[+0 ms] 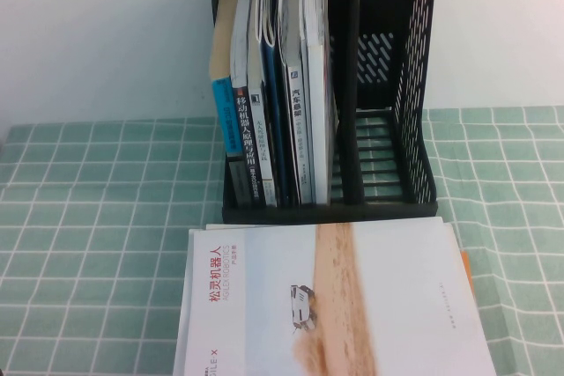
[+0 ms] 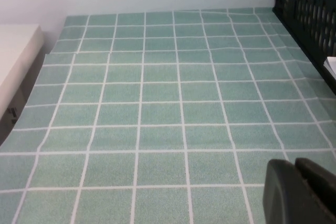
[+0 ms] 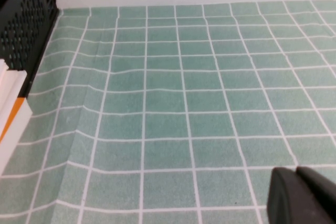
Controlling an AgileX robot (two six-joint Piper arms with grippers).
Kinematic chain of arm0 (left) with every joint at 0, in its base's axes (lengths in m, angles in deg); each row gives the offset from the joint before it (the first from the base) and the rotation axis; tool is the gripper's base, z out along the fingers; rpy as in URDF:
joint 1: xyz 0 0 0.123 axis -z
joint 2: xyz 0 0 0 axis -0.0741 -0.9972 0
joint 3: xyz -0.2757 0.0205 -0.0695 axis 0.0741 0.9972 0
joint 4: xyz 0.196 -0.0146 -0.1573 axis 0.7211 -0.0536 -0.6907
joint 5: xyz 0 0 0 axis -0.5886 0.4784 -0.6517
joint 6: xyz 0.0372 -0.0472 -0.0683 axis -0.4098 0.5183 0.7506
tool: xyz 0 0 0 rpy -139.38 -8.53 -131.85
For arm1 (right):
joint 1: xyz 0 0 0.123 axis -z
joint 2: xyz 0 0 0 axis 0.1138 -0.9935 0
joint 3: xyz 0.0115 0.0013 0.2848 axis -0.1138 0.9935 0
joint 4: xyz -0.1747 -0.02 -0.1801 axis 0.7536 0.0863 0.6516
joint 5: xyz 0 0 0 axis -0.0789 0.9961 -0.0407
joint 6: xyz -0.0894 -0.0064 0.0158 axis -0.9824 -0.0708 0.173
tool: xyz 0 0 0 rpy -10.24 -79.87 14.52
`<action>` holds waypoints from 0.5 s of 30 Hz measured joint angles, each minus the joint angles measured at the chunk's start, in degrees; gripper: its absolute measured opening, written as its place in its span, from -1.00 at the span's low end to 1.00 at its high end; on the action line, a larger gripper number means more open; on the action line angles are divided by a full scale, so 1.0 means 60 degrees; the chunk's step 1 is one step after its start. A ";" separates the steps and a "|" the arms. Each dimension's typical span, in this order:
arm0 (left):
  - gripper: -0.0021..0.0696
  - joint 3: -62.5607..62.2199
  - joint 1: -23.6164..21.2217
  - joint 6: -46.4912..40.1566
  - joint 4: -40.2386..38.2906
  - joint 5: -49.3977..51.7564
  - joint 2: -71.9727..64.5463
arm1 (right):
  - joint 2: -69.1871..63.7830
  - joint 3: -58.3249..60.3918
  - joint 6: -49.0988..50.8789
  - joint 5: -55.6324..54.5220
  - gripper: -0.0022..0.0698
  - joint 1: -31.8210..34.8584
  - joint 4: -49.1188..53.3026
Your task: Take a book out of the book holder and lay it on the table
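Left tool [image 2: 299,192], right tool [image 3: 302,195]: wrist views only.

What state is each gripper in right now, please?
Left gripper: closed, holding nothing, above the green grid tablecloth.
Right gripper: closed, holding nothing, also over bare cloth.

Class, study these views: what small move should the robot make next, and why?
Probably lift the right gripper, which looks shut, from low over the table toward the book holder. No arm is near it, the left gripper also hangs low, and the tall thin books stand upright inside.
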 joint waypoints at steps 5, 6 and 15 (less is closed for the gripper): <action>-0.95 0.0000 0.0000 0.0000 -0.0057 0.0000 0.0000 | 0.0000 0.0000 0.0000 0.0000 -0.95 0.0000 0.0000; -0.95 0.0000 0.0000 0.0000 -0.0057 0.0000 0.0000 | 0.0000 0.0000 0.0000 0.0000 -0.95 0.0000 0.0000; -0.95 0.0000 0.0000 0.0000 -0.0077 0.0000 0.0000 | 0.0000 0.0000 0.0000 0.0000 -0.95 0.0000 0.0000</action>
